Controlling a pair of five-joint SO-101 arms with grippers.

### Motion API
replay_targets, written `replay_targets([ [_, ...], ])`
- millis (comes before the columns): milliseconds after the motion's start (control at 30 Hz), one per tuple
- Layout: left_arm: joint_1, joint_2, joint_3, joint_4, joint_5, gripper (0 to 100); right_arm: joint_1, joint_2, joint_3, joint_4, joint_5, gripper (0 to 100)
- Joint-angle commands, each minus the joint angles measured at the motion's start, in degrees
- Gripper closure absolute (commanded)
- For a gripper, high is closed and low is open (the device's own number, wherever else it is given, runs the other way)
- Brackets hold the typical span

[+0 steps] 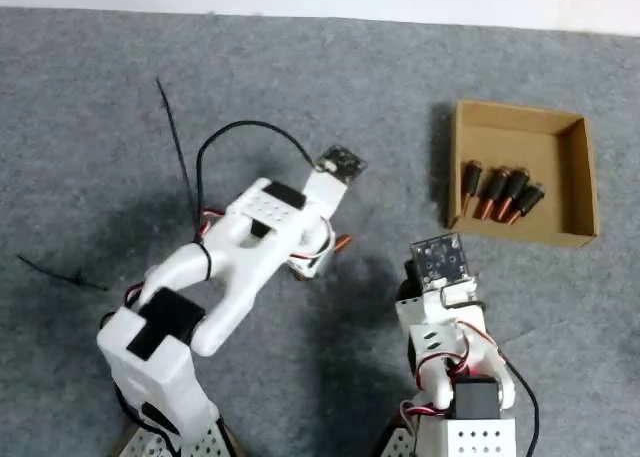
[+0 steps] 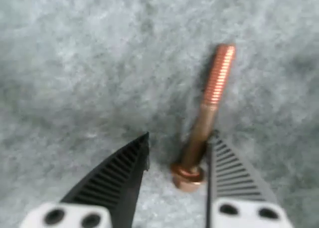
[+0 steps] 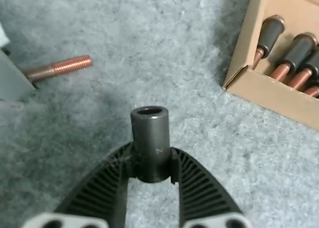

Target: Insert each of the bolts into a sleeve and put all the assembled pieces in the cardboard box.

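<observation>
Closest to me are my right gripper's (image 3: pixel 151 163) ribbed black fingers, clenched on the lower end of a dark sleeve (image 3: pixel 149 138). The sleeve stands out past the fingertips with its open bore facing away from me. There is a small pale mark on its side, too small to make out. My right arm (image 1: pixel 450 327) is folded short, close to its base at the near edge of the grey carpet (image 1: pixel 400 77), with its wrist pointing toward the far side.

My left arm (image 1: pixel 250 247) stretches diagonally from its base toward the middle of the carpet, wrist bent down. My left gripper (image 2: pixel 180 138) is released, its fingers spread either side of a copper bolt (image 2: pixel 207 108) lying flat. The bolt's head sits between the tips, close to one finger, and the threaded end points away. I cannot tell whether that finger touches it.

The cardboard box (image 1: pixel 583 177) sits beyond my right gripper, off to its right, with four assembled pieces (image 1: pixel 497 192) lying side by side inside.
</observation>
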Motion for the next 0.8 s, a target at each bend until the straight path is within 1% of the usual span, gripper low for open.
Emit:
replay_targets([
  [0, -0.3, 2.4, -3.6, 4.6, -0.7, 100, 0.5, -0.6, -0.5, -2.0, 0.4, 99.4],
  [33, -0.5, 2.4, -3.7, 5.4, -0.7, 97, 0.5, -0.6, -0.4, -2.0, 0.4, 99.4],
  [100, -0.6, 2.2, -4.0, 6.7, -1.5, 100, 0.5, -0.6, -0.4, -2.1, 0.4, 99.4],
  [133, -0.6, 2.2, -3.9, 6.9, -3.3, 100, 0.5, -0.6, -0.4, -2.1, 0.4, 99.4],
  [300, -1.0, 1.8, -5.2, 6.7, -15.7, 99, 0.5, -0.6, 1.2, -3.4, 0.4, 99.4],
  [400, -2.7, -0.4, -6.8, 11.9, -25.8, 99, 0.5, -0.6, 1.7, -3.8, 0.4, 99.4],
  [467, -5.1, -2.8, -8.4, 17.5, -34.9, 99, 0.5, -0.6, 1.7, -3.7, 0.9, 99.4],
  [500, -6.9, -4.0, -9.5, 20.7, -41.0, 99, 0.5, -0.6, 1.7, -3.7, 2.0, 99.4],
  [533, -8.9, -5.3, -10.6, 24.7, -47.9, 99, 0.5, -0.6, 1.7, -3.6, 2.8, 99.4],
  [633, -17.1, -8.0, -13.4, 37.4, -72.0, 99, 0.5, -0.6, 1.7, -3.6, 3.3, 99.4],
  [667, -19.6, -8.3, -13.9, 40.1, -78.7, 99, 0.5, -0.6, 1.7, -3.6, 3.3, 99.4],
  [733, -25.5, -8.5, -14.5, 41.8, -88.2, 99, 0.5, -0.6, 1.7, -3.6, 3.3, 99.4],
  [767, -28.3, -8.5, -14.8, 41.0, -90.2, 99, 0.5, -0.6, 1.7, -3.6, 3.3, 99.4],
])
